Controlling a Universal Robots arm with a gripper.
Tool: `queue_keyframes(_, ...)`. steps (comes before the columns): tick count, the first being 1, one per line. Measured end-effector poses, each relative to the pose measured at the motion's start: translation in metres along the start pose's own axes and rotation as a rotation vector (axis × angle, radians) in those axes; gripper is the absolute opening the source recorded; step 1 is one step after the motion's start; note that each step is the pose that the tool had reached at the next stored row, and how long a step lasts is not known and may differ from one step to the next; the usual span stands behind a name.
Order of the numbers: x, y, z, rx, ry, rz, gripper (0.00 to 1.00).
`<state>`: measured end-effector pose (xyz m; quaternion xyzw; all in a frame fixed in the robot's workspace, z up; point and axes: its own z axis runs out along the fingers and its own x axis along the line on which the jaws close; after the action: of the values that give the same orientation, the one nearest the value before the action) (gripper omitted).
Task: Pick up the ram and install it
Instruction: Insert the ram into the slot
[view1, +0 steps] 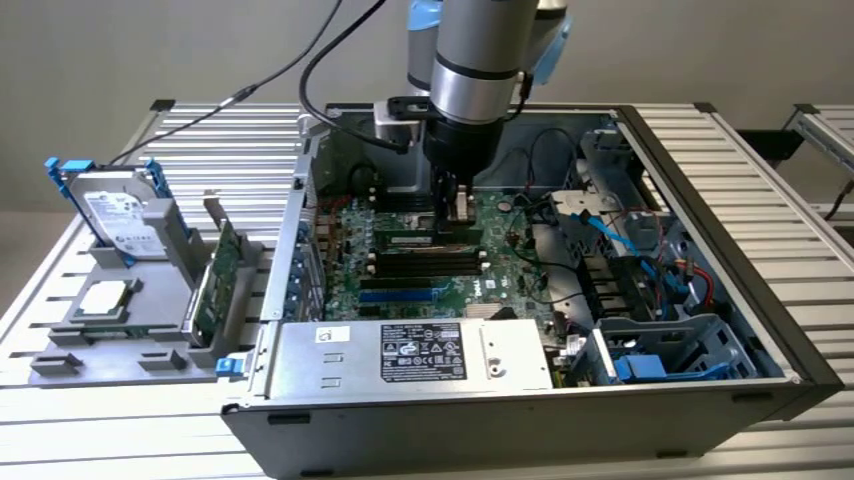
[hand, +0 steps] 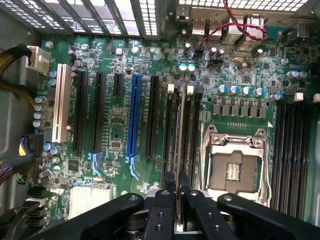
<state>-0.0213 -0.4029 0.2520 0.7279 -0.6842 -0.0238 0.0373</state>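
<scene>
Claw (hand: 176, 183) clamped on ram (hand: 180, 120), edge-on over black memory slots (hand: 169, 131) beside CPU socket (hand: 232, 162).

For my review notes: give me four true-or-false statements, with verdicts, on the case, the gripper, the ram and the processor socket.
1. The computer case is open, and the arm reaches into it. True.
2. The gripper is open and empty. False: it is shut on the ram, held edge-on at the memory slots.
3. The processor socket holds no chip. True.
4. The gripper hangs over the grey tray. False: it is inside the case, above the board.
</scene>
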Motion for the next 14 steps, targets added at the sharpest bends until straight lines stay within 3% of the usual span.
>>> queue_keyframes(8, 0.004, -0.0026, 0.0145, -0.0001, 0.0001, 0.0, 0.14)
queue_keyframes(14, 0.004, -0.0033, 0.0177, -0.0004, 0.0008, 0.0, 0.14)
